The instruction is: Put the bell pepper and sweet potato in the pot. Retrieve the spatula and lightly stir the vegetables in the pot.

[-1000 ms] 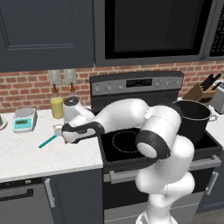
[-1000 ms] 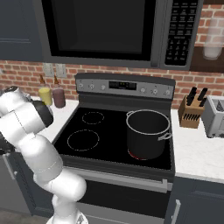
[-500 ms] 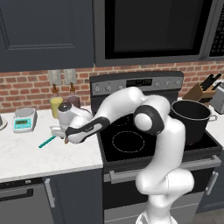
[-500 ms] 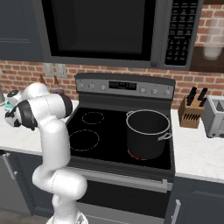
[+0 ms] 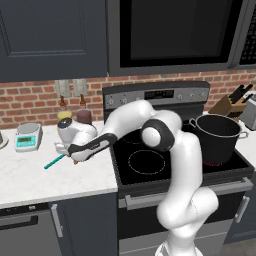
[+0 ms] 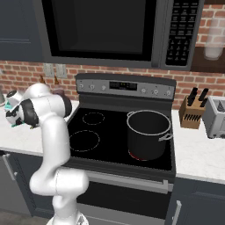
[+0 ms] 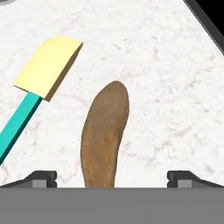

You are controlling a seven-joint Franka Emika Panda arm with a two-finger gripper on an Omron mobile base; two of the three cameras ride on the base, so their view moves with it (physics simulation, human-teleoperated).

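Note:
The brown sweet potato point(image 7: 105, 135) lies on the white marble counter, its near end between my fingertips. My gripper point(image 7: 113, 178) is open, its tips spread wide on either side of the tuber without touching it. Beside it lies the spatula point(image 7: 41, 83), with its tan-yellow head and teal handle point(image 5: 54, 161). In the left base view my gripper point(image 5: 76, 158) hovers low over the counter, left of the stove. The dark pot point(image 5: 218, 137) stands on the front right burner point(image 6: 148, 132). The bell pepper is out of view.
A small scale point(image 5: 26, 136) and two canisters point(image 5: 74, 116) stand at the back of the counter by the brick wall. The stove's dark edge point(image 7: 205, 26) runs close by. A knife block point(image 6: 191, 112) and toaster point(image 6: 215, 116) stand to the right of the stove.
The arm has folded and swung its elbow over the stove, and the hand has dropped a little lower over the counter by the spatula. The pot has not moved.

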